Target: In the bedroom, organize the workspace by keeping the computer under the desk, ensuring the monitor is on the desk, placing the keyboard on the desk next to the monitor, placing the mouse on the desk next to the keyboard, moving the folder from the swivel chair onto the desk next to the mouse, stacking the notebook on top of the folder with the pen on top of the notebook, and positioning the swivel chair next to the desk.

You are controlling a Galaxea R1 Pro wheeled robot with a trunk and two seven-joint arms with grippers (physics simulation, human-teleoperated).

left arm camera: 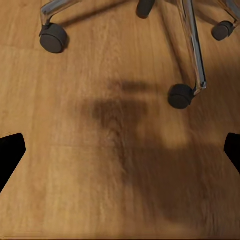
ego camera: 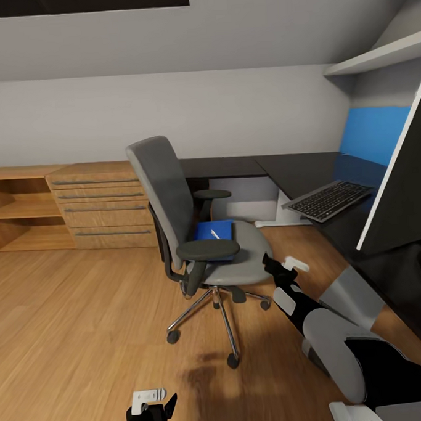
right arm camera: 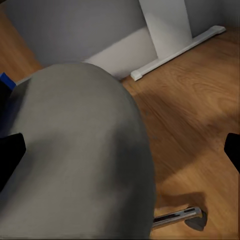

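My right claw (ego camera: 279, 270) hangs wide and empty just beside the swivel chair (ego camera: 193, 224) seat's right edge. My left claw (ego camera: 160, 410) gapes low over the floor (ego camera: 81, 328). The folder (ego camera: 214, 231) lies on the seat; the keyboard (ego camera: 329, 199) rests on the table (ego camera: 313, 174), far right.

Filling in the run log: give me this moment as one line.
folder: on swivel chair seat | keyboard: on desk | right gripper: at seat edge, jaws open, empty | left gripper: low over floor, jaws open, empty
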